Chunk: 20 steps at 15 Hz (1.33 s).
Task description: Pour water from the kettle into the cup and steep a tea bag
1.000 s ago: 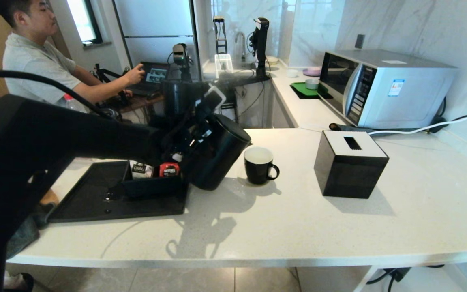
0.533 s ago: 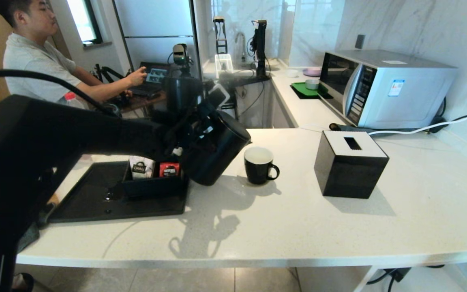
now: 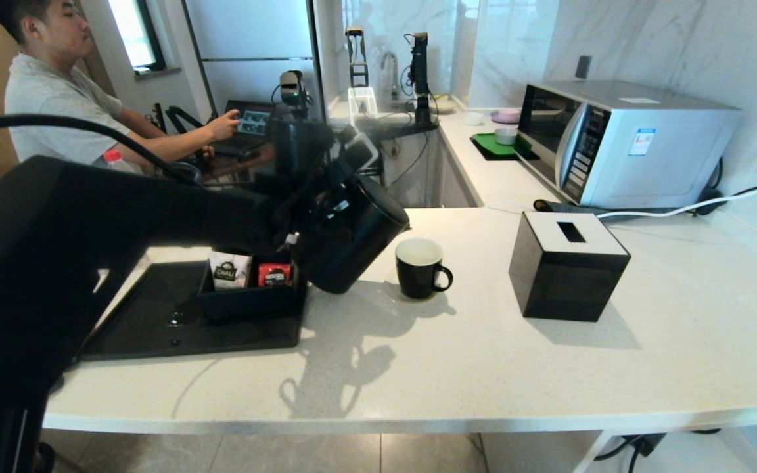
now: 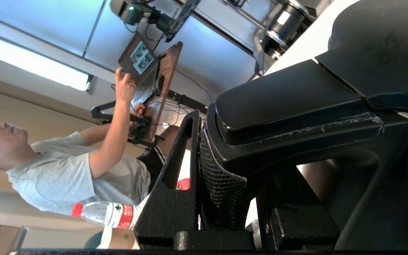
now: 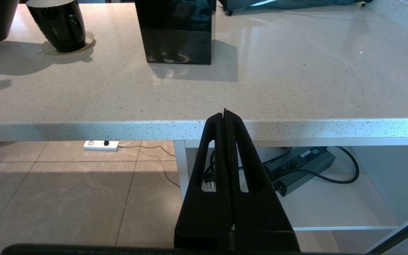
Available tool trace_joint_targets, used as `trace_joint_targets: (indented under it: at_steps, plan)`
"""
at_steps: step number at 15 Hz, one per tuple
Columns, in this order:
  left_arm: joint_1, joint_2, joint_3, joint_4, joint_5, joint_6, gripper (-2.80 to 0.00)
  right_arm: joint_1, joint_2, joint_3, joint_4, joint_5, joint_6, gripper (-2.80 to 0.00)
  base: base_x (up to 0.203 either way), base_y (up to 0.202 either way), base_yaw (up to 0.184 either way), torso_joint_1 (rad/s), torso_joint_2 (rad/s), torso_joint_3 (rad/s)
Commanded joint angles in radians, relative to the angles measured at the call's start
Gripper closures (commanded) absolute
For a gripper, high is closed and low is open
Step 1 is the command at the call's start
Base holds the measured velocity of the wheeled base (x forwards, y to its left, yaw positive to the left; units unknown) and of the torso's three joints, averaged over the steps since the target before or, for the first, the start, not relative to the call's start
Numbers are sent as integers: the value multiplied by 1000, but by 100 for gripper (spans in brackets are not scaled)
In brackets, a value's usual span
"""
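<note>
The left hand (image 3: 316,207) grips the kettle (image 3: 352,240) by its handle, tilted, its mouth toward the cup (image 3: 420,267) just to its right on the surface (image 3: 483,368). To pour well, bring the lip over the cup's white interior, then tip slowly. A black tray (image 3: 155,322) with sachets sits close on the left; the tissue box (image 3: 566,266) stands right of the cup, leaving modest room. The right hand (image 5: 225,117), closed and empty, hangs just off the near edge. A packeted tea bag shows in the black box on the tray.
</note>
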Motion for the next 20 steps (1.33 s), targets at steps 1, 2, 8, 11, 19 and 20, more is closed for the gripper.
trace_joint_targets:
  at_steps: [1,2,8,11,19,20]
  plan:
    - [1,6,-6,8,-9,6,0,0,1,0,0,0,1,0,0,0,0,0,0,0]
    - [1,11,-11,12,-15,9,0,0,1,0,0,0,1,0,0,0,0,0,0,0]
    - [1,24,-24,32,-32,40,0,0,1,0,0,0,1,0,0,0,0,0,0,0]
    - [1,28,-38,43,-44,55,0,0,1,0,0,0,1,0,0,0,0,0,0,0]
    - [1,33,-40,43,-43,76,0,0,1,0,0,0,1,0,0,0,0,0,0,0]
    - [1,33,-44,43,-44,83,0,0,1,0,0,0,1,0,0,0,0,0,0,0]
